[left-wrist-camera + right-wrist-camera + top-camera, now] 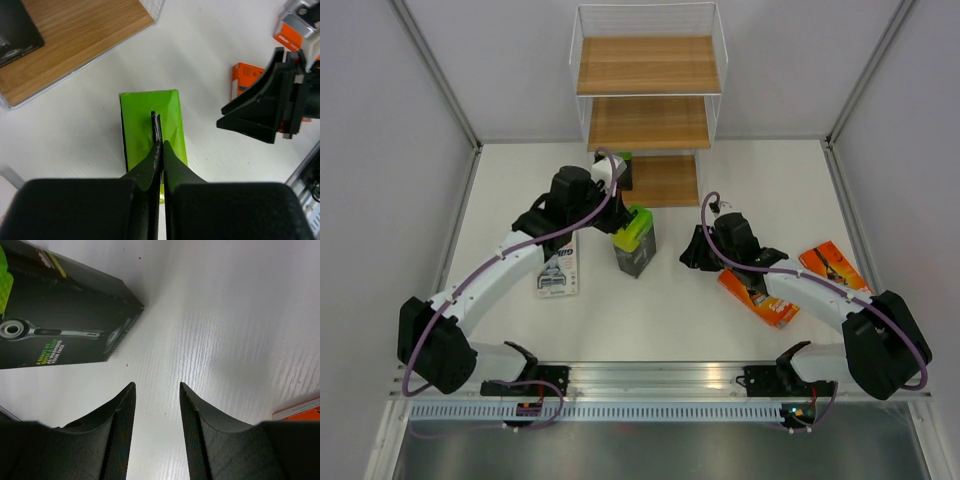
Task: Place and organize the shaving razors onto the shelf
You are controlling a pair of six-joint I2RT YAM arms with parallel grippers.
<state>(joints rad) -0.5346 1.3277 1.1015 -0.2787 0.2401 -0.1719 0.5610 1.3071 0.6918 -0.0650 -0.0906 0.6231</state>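
Note:
My left gripper (618,218) (160,143) is shut on the thin hang tab at the lime-green top of a black razor pack (635,243) (150,120), which stands upright on the table in front of the shelf (648,65). A second black pack (624,170) (15,30) lies on the shelf's lowest board (80,45). A clear blister pack (558,268) lies under my left arm. Two orange packs (758,297) (833,265) lie at the right. My right gripper (691,257) (157,386) is open over bare table, just right of the standing pack (55,325).
White walls enclose the table on three sides. An aluminium rail (650,378) with both arm bases runs along the near edge. From the left wrist view my right gripper's black body (265,112) sits close to the standing pack's right side.

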